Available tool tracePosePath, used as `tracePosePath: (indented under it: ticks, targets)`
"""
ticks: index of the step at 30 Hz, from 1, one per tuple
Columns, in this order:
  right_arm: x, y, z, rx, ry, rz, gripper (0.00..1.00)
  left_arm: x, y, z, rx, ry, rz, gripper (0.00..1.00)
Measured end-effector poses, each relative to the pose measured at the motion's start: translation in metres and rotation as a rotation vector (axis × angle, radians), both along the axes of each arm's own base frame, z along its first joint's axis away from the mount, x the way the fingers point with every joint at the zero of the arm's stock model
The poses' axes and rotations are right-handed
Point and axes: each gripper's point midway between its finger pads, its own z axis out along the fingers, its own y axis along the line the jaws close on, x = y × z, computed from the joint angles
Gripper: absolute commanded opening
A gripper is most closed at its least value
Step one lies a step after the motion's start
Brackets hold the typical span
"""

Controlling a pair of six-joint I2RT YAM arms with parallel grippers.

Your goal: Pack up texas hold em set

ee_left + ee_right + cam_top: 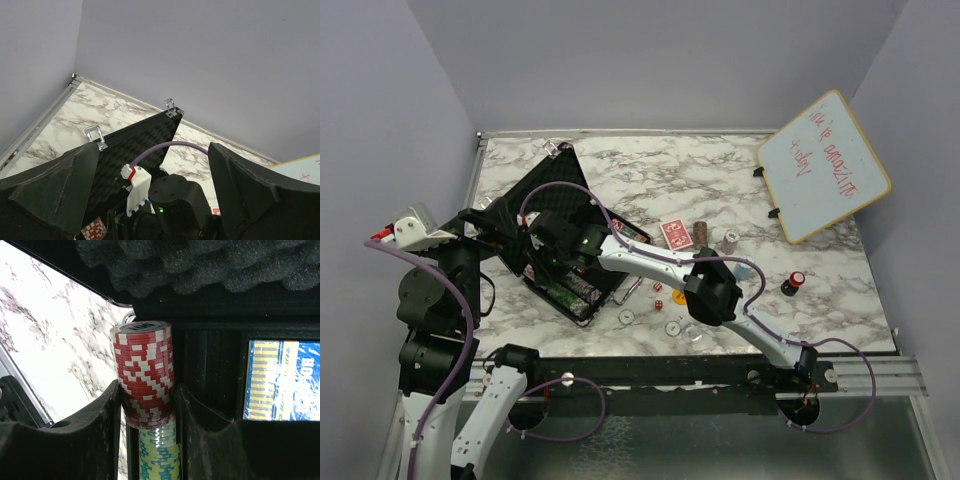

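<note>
The black case (542, 190) lies open at the table's left, its foam-lined lid (137, 145) raised with silver latches (95, 136). My right gripper (146, 395) reaches into the case (548, 262) and is shut on a red-and-white chip stack (145, 375). This stack lies in line with a green-yellow stack (157, 455) in a slot. A blue card deck (282, 380) sits in the case beside them. My left gripper (154, 150) is open and empty, at the case's left edge (505, 228). A red deck (676, 234), chip stacks (703, 233), red dice (658, 287) and round buttons (673, 327) lie loose.
A wood-framed whiteboard (823, 165) leans at the back right. A small black cylinder with a red-white top (793, 283) stands at the right. The right arm (710, 290) crosses over the loose pieces. Grey walls close in the table on three sides.
</note>
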Motion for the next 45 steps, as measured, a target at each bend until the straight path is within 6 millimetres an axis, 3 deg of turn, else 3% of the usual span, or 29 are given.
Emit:
tracePosePath:
  ticks: [29,40,43,45]
  targets:
    - [-0.005,0.001,-0.009,-0.024,0.034,0.021,0.09,0.004,-0.001,-0.010,-0.007,0.023,-0.002,0.99]
    - [-0.009,-0.009,-0.015,-0.067,0.052,0.019,0.07,0.006,-0.002,-0.019,-0.005,0.049,-0.001,0.99]
    - [-0.009,-0.009,-0.015,-0.068,0.052,0.018,0.11,0.007,-0.002,-0.021,-0.004,0.054,-0.001,0.99]
    - [-0.009,-0.009,-0.015,-0.070,0.052,0.018,0.30,0.007,-0.002,-0.021,-0.005,0.054,-0.001,0.99]
